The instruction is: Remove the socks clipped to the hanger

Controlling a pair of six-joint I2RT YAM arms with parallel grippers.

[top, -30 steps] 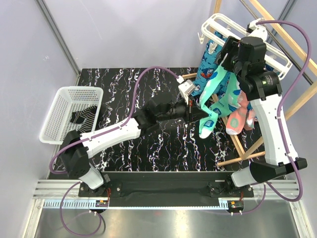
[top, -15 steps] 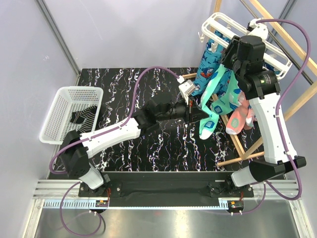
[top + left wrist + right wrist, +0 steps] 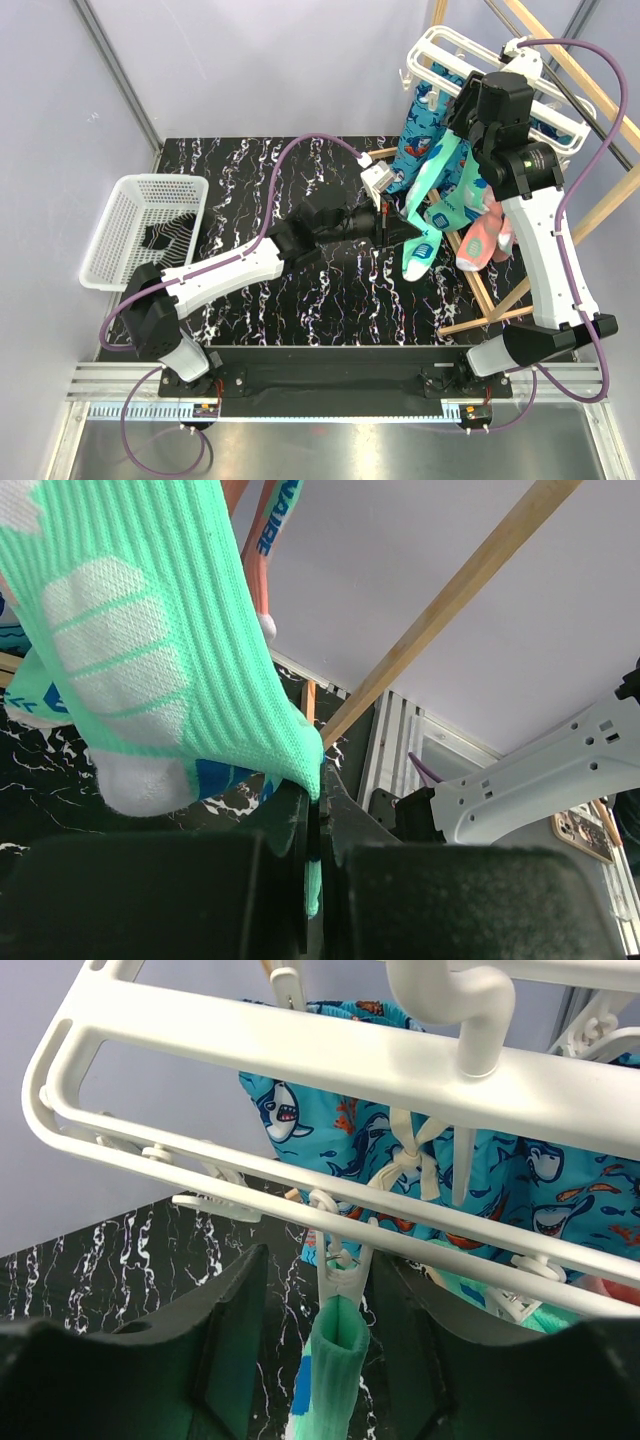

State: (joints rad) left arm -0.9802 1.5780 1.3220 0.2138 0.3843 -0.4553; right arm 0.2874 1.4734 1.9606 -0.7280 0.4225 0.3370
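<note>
Hanging from the white hanger (image 3: 440, 45) in the upper right of the top view are the socks: a blue shark sock (image 3: 415, 140), a mint-green sock (image 3: 418, 255) and a pink sock (image 3: 480, 240) with a teal patch. The hanger sits up by a wooden frame (image 3: 590, 75), above the right side of the black table (image 3: 250, 170). The left gripper (image 3: 408, 232) reaches across the middle of the picture, and its jaws are pressed together on the mint-green sock. In the left wrist view the green cloth is pinched between the two dark fingers at the bottom middle. The right gripper (image 3: 320, 1290) is up at the hanger. In the right wrist view its fingers (image 3: 235, 1330) are apart, one on each side of a white clip (image 3: 343, 1278) in the middle of the picture. That clip bites the top of the mint-green sock, which hangs down between the fingers. I cannot tell if the fingers touch the clip. A white basket (image 3: 120, 255) sits at the left of the top view with a dark sock (image 3: 165, 235) inside.
</note>
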